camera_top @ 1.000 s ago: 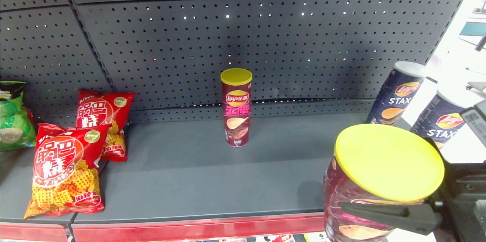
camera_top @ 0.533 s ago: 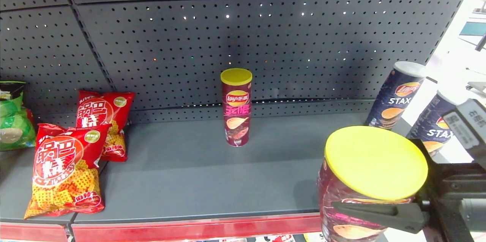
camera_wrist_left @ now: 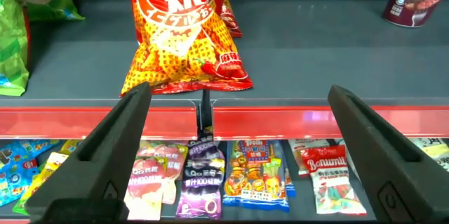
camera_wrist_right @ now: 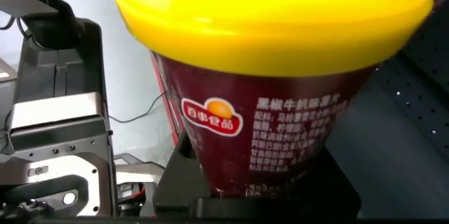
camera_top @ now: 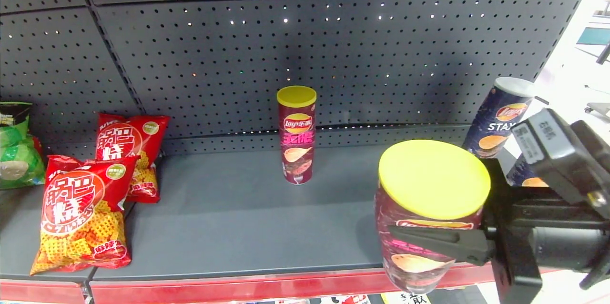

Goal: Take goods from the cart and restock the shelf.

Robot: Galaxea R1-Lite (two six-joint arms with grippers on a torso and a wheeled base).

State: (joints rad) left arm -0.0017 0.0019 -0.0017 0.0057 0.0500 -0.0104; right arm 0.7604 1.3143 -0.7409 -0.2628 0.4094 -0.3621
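My right gripper (camera_top: pixel 431 243) is shut on a maroon chip can with a yellow lid (camera_top: pixel 433 177), holding it upright over the front right edge of the grey shelf (camera_top: pixel 238 218). The right wrist view shows the same can (camera_wrist_right: pixel 273 119) close up, seated between the fingers. A matching can (camera_top: pixel 296 135) stands at the back middle of the shelf. My left gripper (camera_wrist_left: pixel 235 161) is open with nothing in it, low in front of the shelf's red front lip (camera_wrist_left: pixel 280 120), below a red snack bag (camera_wrist_left: pixel 184 31).
Two red snack bags (camera_top: pixel 83 213) and a green bag (camera_top: pixel 14 151) lie on the shelf's left. A dark blue can (camera_top: pixel 500 118) stands at the right end. Bare shelf lies between the middle can and the held one. Candy packets (camera_wrist_left: pixel 259 175) fill the lower shelf.
My right gripper has carried the can leftward, over the shelf's front edge. It now hides the second blue can. The shelf goods have not moved.
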